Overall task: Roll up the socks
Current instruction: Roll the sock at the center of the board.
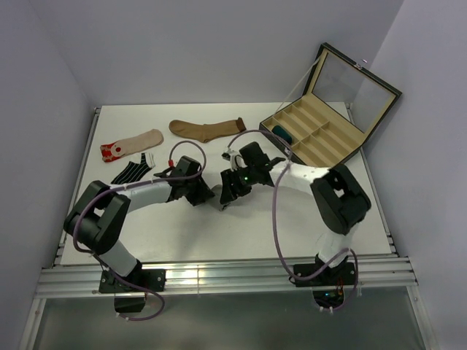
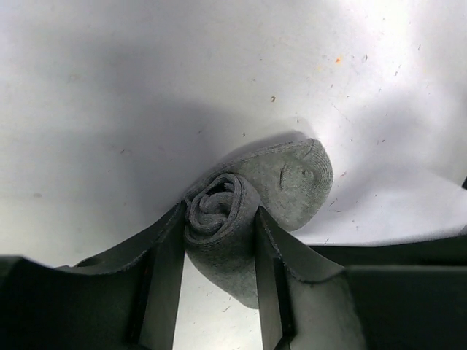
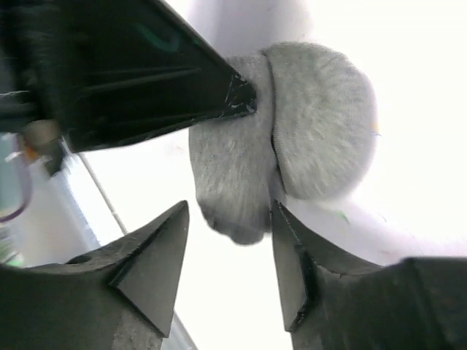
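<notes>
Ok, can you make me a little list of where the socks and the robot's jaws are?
grey sock: mostly rolled, one end sticking out
left jaws: part open around the roll
right jaws: open, beside the same sock
unrolled socks: brown sock, beige red-toed sock, striped sock, lying flat farther back
box: lid open, teal sock in one compartment

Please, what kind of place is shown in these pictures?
Probably a robot test booth, not a home: a white table closed in by plain walls, a left arm and right arm bolted to a metal rail, and socks laid out.
</notes>
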`<state>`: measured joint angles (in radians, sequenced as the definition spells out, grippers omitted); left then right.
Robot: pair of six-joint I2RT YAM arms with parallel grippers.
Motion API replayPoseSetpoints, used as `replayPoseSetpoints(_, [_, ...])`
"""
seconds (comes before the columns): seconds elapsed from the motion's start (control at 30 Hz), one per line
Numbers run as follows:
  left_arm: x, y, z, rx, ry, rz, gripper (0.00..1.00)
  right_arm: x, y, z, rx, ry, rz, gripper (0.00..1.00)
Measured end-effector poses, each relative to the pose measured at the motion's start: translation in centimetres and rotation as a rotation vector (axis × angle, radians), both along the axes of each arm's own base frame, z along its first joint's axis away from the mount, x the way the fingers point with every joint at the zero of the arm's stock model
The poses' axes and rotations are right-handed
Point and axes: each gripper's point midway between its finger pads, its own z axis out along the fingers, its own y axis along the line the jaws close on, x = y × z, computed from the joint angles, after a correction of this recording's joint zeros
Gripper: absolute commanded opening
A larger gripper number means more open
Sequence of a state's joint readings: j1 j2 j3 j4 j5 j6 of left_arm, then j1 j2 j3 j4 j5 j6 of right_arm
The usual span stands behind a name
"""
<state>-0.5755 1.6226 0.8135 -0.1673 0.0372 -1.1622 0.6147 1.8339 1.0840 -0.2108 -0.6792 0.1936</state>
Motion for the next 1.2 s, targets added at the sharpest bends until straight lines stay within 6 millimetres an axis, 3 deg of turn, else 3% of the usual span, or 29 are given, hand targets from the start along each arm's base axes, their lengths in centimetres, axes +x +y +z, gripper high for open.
replayPoseSetpoints(0.2, [0.4, -0.4, 0.0, 0.020, 0.006, -0.051, 0.44, 1.6, -0.6, 3.9, -0.033, -0.322, -0.066, 0.64])
replayPoseSetpoints(0.37, [0.8, -0.7, 0.0, 0.040, 0.012, -0.084, 0.45, 0.8, 1.0, 4.8, -0.104, -0.548, -0.034, 0.64])
replayPoseSetpoints(0.63, [1.1, -1.0, 0.1, 0.054, 0.019, -0.108, 0.45, -1.5, 3.0, 2.8, -0.237, -0.710, 0.039, 0.63])
replayPoseSetpoints(0.83, [1.3, -1.1, 0.0, 0.057, 0.023, -0.120, 0.46, -0.5, 2.0, -0.8, -0.393, -0.753, 0.009, 0.63])
replayPoseSetpoints(1.13, [1.8, -1.2, 0.0, 0.057, 0.018, -0.122, 0.46, 1.2, 1.6, -2.2, -0.485, -0.810, -0.028, 0.61])
replayPoseSetpoints(1.2, [2.1, -1.0, 0.0, 0.052, 0.018, -0.118, 0.46, 1.7, 1.8, -2.3, -0.497, -0.821, -0.037, 0.55])
